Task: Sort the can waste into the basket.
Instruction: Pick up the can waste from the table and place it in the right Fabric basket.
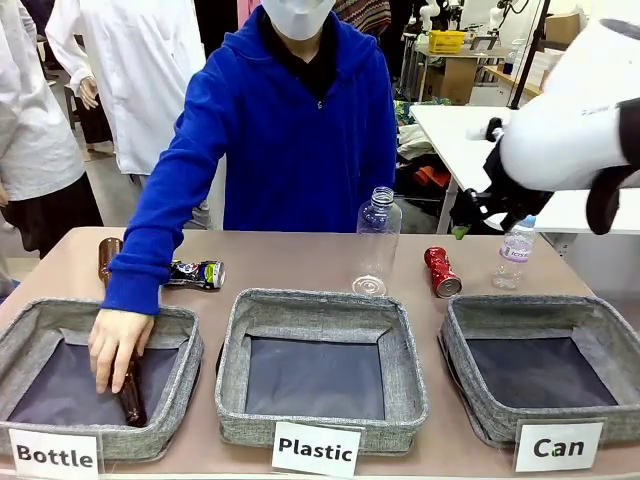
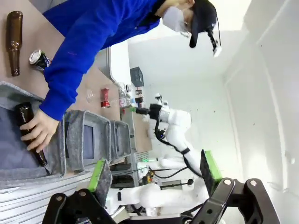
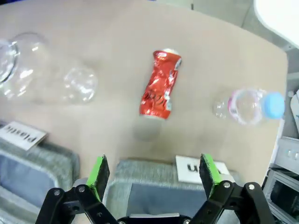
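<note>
The red can [image 1: 441, 272] lies on its side on the table behind the right-hand basket [image 1: 520, 312], which carries a white "Can" card [image 1: 558, 446]. Left of the middle, the dark printed can [image 1: 197, 273] lies beside the person's blue sleeve. My right gripper [image 1: 462, 224] hangs above the table, just right of and above the red can. In the right wrist view it is open [image 3: 154, 175], with the red can [image 3: 160, 86] beyond it and the basket's rim [image 3: 140, 167] below. My left gripper [image 2: 154, 172] is open in the air, holding nothing.
The person's hand [image 1: 118, 345] holds a brown bottle [image 1: 130, 395] in the "Bottle" bin [image 1: 190, 340]. A second brown bottle [image 1: 108, 255] lies behind the sleeve. A clear bottle [image 1: 377, 240] stands behind the "Plastic" bin [image 1: 320, 305]. A small water bottle [image 1: 514, 252] stands right of the red can.
</note>
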`<state>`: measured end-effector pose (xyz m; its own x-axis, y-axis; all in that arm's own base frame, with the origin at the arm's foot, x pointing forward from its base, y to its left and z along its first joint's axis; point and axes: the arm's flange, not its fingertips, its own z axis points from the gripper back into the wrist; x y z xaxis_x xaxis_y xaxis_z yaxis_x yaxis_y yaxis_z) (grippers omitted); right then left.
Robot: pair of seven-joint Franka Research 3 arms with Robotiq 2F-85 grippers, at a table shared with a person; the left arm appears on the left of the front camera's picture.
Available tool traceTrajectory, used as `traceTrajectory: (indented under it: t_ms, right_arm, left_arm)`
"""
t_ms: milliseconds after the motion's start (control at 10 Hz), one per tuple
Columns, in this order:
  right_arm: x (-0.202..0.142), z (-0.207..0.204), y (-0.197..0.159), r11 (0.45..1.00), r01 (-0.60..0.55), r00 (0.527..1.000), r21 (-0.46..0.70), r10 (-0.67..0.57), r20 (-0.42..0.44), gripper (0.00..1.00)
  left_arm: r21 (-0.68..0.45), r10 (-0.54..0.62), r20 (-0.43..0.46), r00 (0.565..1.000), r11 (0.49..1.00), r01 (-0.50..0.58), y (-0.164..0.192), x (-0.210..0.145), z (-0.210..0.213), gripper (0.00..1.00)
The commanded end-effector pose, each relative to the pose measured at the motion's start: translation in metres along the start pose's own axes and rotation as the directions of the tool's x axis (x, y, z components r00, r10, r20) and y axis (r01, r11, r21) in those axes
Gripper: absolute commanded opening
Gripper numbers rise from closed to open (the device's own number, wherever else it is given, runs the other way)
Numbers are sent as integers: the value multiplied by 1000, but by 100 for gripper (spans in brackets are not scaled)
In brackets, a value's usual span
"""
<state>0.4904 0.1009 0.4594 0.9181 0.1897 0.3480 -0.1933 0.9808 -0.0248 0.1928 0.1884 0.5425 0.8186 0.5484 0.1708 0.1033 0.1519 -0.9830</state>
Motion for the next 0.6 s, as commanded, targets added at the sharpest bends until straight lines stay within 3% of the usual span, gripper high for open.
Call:
traceTrajectory:
  t_ms: [0, 200, 500]
  right_arm:
    - [30, -37, 8, 996, 8, 1000, -89, -8, 0, 100]
    - [38, -72, 10, 995, -3, 999, -100, 0, -39, 100]
    - [46, -111, 15, 992, -38, 999, -116, 34, -42, 100]
  left_arm:
    - [53, -78, -25, 997, 995, 79, -6, -31, -20, 100]
    - [90, -50, -63, 997, 994, 55, -13, -32, -53, 100]
    - [129, 39, -221, 974, 992, -10, -14, -7, -122, 100]
